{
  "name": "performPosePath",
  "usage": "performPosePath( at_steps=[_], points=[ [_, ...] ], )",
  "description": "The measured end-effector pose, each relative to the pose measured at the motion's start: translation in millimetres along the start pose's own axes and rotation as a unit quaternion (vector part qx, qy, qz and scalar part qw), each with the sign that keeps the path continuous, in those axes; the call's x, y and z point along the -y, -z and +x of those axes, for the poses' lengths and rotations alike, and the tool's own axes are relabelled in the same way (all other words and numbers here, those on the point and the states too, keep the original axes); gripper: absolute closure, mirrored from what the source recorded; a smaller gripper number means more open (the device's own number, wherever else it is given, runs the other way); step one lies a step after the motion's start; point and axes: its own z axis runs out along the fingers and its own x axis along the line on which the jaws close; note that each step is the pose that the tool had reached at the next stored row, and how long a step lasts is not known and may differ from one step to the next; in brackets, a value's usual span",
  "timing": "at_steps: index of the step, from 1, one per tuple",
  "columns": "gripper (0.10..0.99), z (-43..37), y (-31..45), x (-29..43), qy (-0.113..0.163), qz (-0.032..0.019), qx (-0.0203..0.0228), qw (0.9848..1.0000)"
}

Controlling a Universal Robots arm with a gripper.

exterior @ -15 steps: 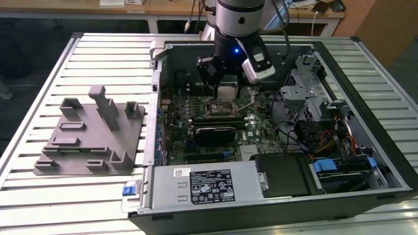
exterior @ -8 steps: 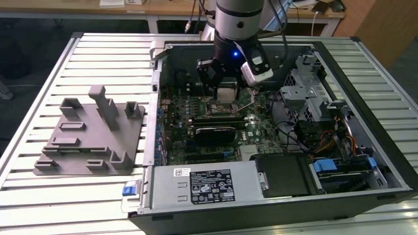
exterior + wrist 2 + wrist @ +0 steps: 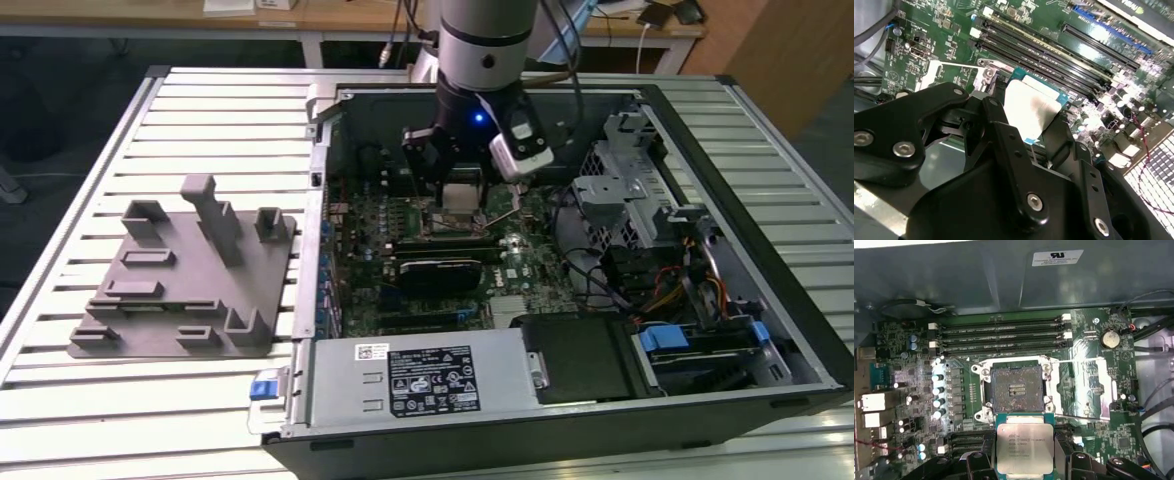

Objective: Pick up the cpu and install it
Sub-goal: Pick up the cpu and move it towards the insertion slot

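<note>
Quick count of what's on the bench: 1 open black desktop computer case lying on its side on 1 silver slatted metal table. There's 1 grey plastic tray with upright posts on the table, at the exterior view's left of the case. 1 silver power supply box with a black-and-white label sits at the near end of the case.

Inside is 1 green motherboard with 1 empty square processor socket in a silver frame. It also has 2 banks of 4 long black memory slots side by side and 1 round silver coin battery.

The 1 grey-and-black robot arm has its wrist pointing pretty much straight down into the case, over the far-middle part of the board.

The black 2-finger gripper is closed in on the silver-topped, blue-green-rimmed flat square cpu. In the second wrist view you can see the fingers pinching it, 1 on each of 2 opposite edges. The chip is held flat, silver top up, just beside the socket and not seated in it yet.
</note>
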Motion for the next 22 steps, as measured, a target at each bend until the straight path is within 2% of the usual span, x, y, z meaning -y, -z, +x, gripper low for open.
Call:
performPosePath(
  at_steps=[14, 22],
  points=[
    [0.545, 0.1, -15.9, -16.2, 0.002, 0.0000, -0.0006, 1.0000],
    [0.545, 0.2, -23.9, -22.5, 0.004, 0.0002, -0.0009, 1.0000]
  ],
)
